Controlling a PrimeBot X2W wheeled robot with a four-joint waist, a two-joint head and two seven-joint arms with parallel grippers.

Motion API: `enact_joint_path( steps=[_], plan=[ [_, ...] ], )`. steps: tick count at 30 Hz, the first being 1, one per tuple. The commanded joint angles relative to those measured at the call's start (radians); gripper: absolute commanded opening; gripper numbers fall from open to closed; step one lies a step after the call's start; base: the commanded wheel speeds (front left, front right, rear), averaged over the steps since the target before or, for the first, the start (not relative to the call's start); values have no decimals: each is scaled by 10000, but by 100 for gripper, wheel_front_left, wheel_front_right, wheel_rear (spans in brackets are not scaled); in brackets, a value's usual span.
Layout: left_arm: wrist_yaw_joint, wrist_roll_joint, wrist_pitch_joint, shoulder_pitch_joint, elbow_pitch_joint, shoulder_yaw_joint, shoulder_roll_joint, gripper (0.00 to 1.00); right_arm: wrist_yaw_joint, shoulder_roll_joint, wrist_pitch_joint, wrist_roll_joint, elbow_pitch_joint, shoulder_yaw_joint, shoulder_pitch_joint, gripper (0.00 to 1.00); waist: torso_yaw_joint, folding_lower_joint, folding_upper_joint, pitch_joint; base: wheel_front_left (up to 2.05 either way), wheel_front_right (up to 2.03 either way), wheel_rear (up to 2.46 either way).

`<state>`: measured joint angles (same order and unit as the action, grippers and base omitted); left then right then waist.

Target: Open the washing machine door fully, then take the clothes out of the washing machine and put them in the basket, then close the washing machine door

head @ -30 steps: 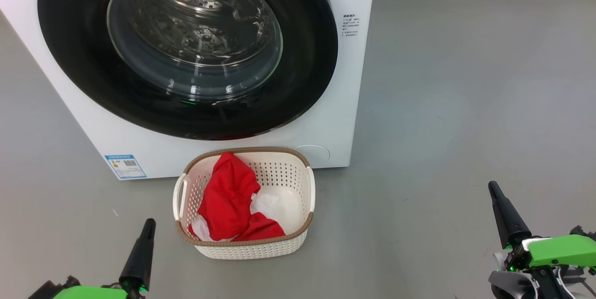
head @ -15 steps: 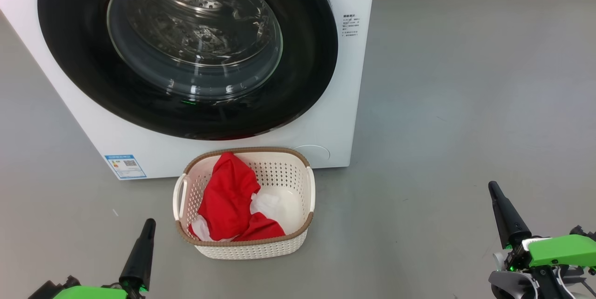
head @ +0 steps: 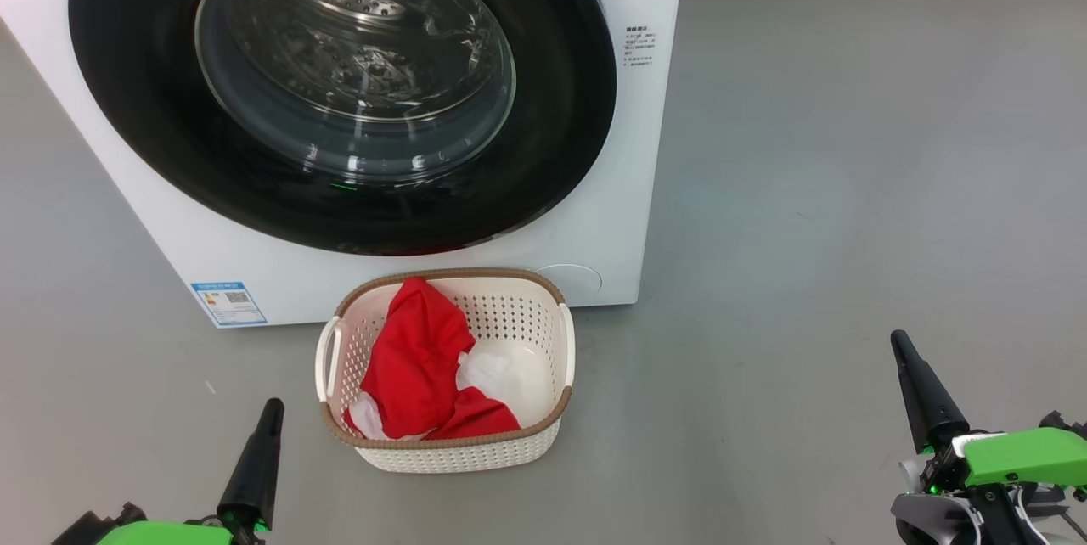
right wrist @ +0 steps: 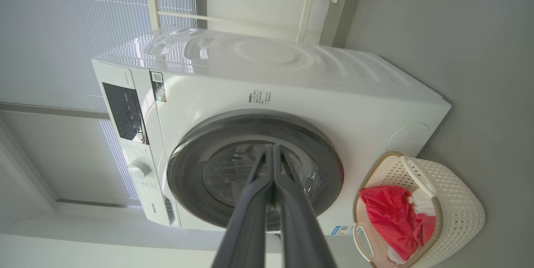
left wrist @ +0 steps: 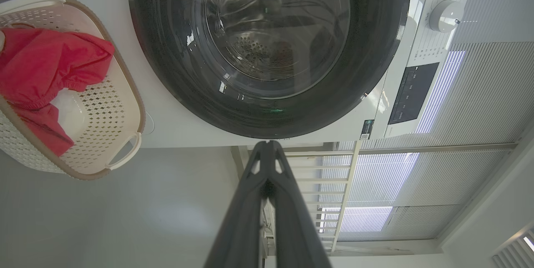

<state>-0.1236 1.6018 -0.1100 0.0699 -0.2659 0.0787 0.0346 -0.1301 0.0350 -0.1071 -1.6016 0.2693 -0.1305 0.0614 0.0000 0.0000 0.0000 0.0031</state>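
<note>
Head view: the washing machine (head: 611,214) is recorded standing on the grey floor (head: 849,188), with the washing machine door (head: 560,103) lying flush against its front and, by appearance, shut. Bare perforated steel is seen through the glass, and no red fabric is made out inside. The basket (head: 459,456) is set on the floor just in front of the machine, below the door. The clothes (head: 416,367) are heaped inside it, toward its left half. The left gripper (head: 270,411) is entered at the lower left and the right gripper (head: 900,345) at the lower right, each held high above the floor, well apart from the basket and the door, fingers pressed together and empty. Left wrist view: the fingers are shown closed to a single point, aimed toward the lower rim of the door, with the basket and clothes off to one side. Right wrist view: the fingers are likewise closed on nothing, the whole machine is shown beyond them, and the door is seen seated against the front panel. Status: all three steps are judged complete, with the arms already withdrawn and still. Next move: little is called for beyond a check of the latch. A push on the black rim would be needed only if the door were found ajar.
</note>
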Motion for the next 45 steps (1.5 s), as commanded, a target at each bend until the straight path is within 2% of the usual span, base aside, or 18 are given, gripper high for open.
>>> enact_joint_path(
  steps=[1,45],
  plan=[
    [-71,69,-32,381,207,351,156,0,-6,152,-60,-72,-246,169,465,0,0,0,0,0,0,0,0],
    [-71,69,-32,381,208,350,156,0,-6,152,-59,-72,-246,169,465,0,0,0,0,0,0,0,0]
  ],
)
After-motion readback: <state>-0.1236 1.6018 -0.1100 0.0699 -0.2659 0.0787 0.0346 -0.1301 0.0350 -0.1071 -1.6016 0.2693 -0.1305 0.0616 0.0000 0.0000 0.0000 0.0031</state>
